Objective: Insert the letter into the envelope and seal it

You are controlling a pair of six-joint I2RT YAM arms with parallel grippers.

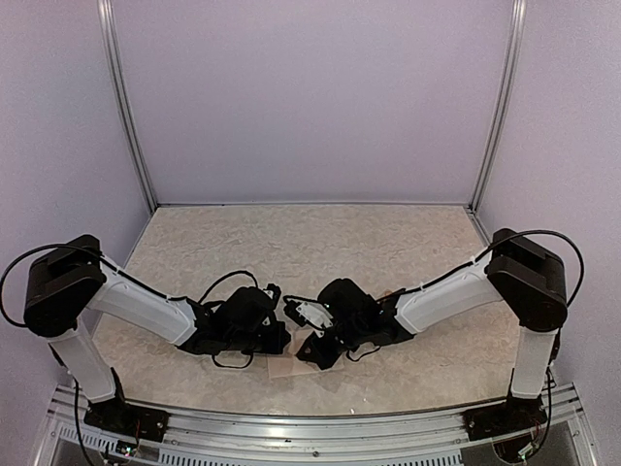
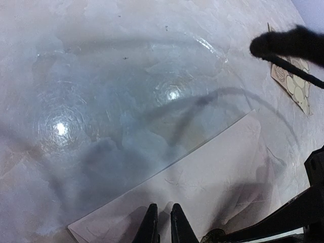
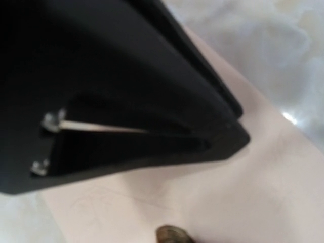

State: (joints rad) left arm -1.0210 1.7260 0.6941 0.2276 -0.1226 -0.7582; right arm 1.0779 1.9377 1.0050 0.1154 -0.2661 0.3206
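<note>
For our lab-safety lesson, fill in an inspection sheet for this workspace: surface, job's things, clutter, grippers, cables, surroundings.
Surface: pale marbled table.
Job's things: envelope flat under both grippers; letter not seen.
Clutter: sticker sheet lying apart from the envelope.
Grippers: left gripper, fingers nearly together at the envelope's edge; right gripper low on the envelope, blurred; grip unclear for both.
Cables: black cable looped by the left wrist.
Surroundings: plain lilac walls, metal frame posts.

Glossy, smooth surface, cream marbled stone-look, lamp glare on it. Matt pale pink paper envelope, faint creases. Tan card sticker sheet, round stickers slightly shiny. Matt black plastic left pincer. Smooth white plastic arm shells.
</note>
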